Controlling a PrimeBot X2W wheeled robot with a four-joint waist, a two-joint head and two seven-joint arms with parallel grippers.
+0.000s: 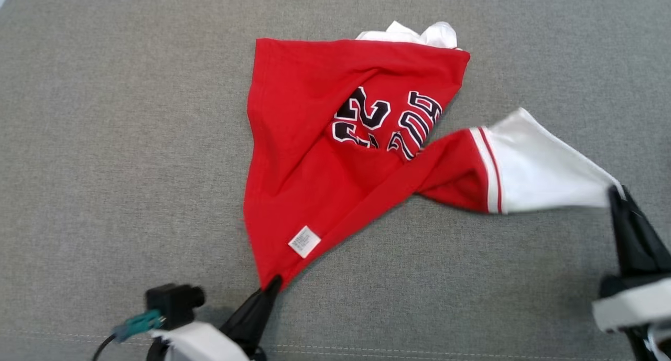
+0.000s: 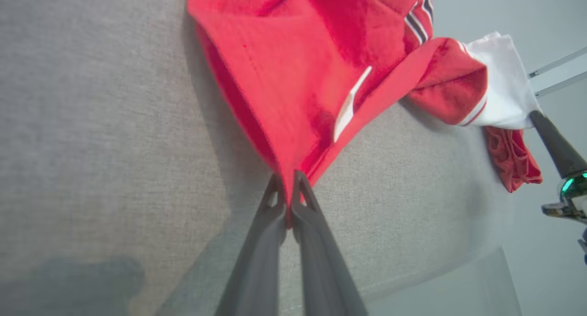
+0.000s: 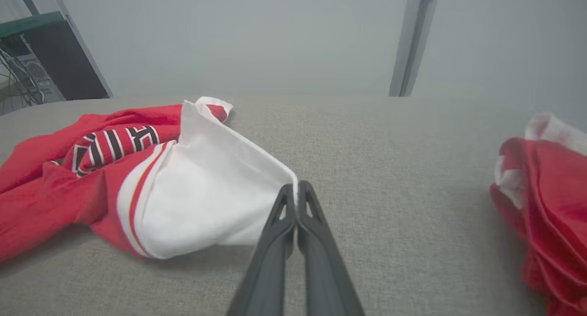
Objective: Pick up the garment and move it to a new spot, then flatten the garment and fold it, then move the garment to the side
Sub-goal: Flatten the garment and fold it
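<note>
Overhead, garment: the red garment [image 1: 325, 156] lies spread on the grey bench [image 1: 105, 141], one corner drawn toward the left hand [image 1: 272, 286] and its white sleeve [image 1: 540, 167] toward the right hand [image 1: 616, 193].
Overhead, hands: the left hand at the lower edge pinches the red corner just below a white label [image 1: 304, 241]. The right hand at the right edge pinches the sleeve's tip. The two hands are well apart.
Left wrist, grip: the left hand [image 2: 289, 184] is pressed together on the red corner, and the garment [image 2: 293, 63] fans away from its tips.
Left wrist, extras: the right hand [image 2: 537, 118] sits at the sleeve tip, with a second red cloth [image 2: 511, 158] beyond it.
Right wrist, grip: the right hand [image 3: 297, 187] is clamped on the white sleeve [image 3: 202, 201] at its hem. The garment [image 3: 41, 187] lies to its left.
Right wrist, extras: the second red cloth [image 3: 550, 206] lies at the right, apart from the garment, with a pale wall [image 3: 252, 41] behind.
</note>
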